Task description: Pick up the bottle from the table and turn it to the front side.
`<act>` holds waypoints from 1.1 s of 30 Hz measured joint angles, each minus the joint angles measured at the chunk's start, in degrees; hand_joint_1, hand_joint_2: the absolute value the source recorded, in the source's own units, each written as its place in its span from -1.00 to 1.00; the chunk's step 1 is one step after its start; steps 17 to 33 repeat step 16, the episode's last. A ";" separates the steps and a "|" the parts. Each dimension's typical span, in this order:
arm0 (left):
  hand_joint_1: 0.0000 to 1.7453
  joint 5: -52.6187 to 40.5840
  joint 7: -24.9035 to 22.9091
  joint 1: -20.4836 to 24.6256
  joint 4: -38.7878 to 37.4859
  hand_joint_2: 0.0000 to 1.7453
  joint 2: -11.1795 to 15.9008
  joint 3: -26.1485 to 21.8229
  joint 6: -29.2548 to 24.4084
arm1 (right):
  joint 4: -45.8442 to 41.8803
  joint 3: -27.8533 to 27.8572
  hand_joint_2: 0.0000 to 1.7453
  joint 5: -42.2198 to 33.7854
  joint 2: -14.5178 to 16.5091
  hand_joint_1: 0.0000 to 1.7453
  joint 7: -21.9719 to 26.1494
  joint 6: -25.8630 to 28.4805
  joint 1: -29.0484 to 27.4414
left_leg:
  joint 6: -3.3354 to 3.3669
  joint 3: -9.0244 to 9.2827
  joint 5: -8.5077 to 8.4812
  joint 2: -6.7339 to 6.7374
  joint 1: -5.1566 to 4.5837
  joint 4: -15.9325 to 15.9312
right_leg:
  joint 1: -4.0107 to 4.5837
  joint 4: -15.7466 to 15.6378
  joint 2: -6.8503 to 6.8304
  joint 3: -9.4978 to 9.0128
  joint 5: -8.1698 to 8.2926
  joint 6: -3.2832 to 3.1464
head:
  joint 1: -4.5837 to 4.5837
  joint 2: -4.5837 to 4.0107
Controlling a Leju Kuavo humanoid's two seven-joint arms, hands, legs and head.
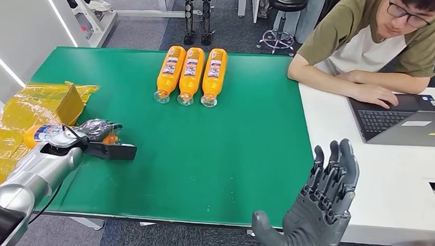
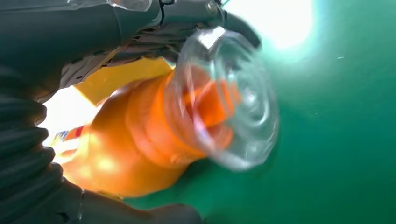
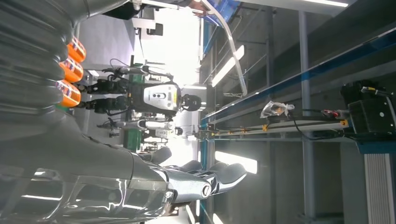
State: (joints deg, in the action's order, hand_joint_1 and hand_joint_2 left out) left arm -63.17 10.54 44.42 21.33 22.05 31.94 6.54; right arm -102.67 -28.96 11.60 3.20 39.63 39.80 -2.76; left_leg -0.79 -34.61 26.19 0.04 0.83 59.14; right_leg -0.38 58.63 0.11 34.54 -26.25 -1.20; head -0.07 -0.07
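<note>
The robot's left hand (image 1: 96, 130) grips an orange bottle (image 1: 43, 132) lying on its side at the near left of the green counter (image 1: 214, 156), just beside a yellow plastic-wrapped box (image 1: 33, 106); from the left wrist, the bottle's clear cap (image 2: 229, 98) faces the camera. The right hand (image 1: 325, 200) is raised at the counter's near edge, fingers spread and holding nothing. Three more orange bottles (image 1: 191, 75) lie side by side at the far edge, while a person (image 1: 374, 41) works at a laptop (image 1: 404, 120).
</note>
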 joint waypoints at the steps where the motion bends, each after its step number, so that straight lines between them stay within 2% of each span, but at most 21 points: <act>1: -1.00 0.10 0.29 0.00 0.00 1.00 0.02 -0.03 0.04 | -0.04 0.01 1.00 0.05 -0.09 -1.00 -0.03 0.00 -0.19 | 0.00 0.00 0.00 0.00 0.00 0.00 | 0.00 0.00 0.00 0.00 0.00 0.00 | 0.00 0.00; 8: -1.00 1.35 2.17 -0.03 0.00 1.00 0.33 -0.23 0.75 | -0.25 0.08 1.00 0.70 -0.33 -1.00 -0.56 0.00 -0.78 | 0.00 0.01 0.00 0.01 0.00 0.00 | 0.00 0.00 0.01 0.01 0.00 0.00 | 0.00 0.00; 16: -1.00 13.62 9.69 -2.39 0.38 1.00 -0.03 -5.27 0.68 | -2.07 0.62 1.00 2.83 -0.44 -1.00 -1.82 0.00 -2.41 | -0.02 0.00 0.02 0.05 -0.01 0.00 | 0.00 -0.02 0.08 0.06 0.00 0.00 | 0.00 0.00; 33: -1.00 13.62 9.69 -2.39 0.38 1.00 -0.03 -5.27 0.68 | -2.07 0.62 1.00 2.83 -0.44 -1.00 -1.82 0.00 -2.41 | -0.02 0.00 0.02 0.05 -0.01 0.00 | 0.00 -0.02 0.08 0.06 0.00 0.00 | 0.00 0.00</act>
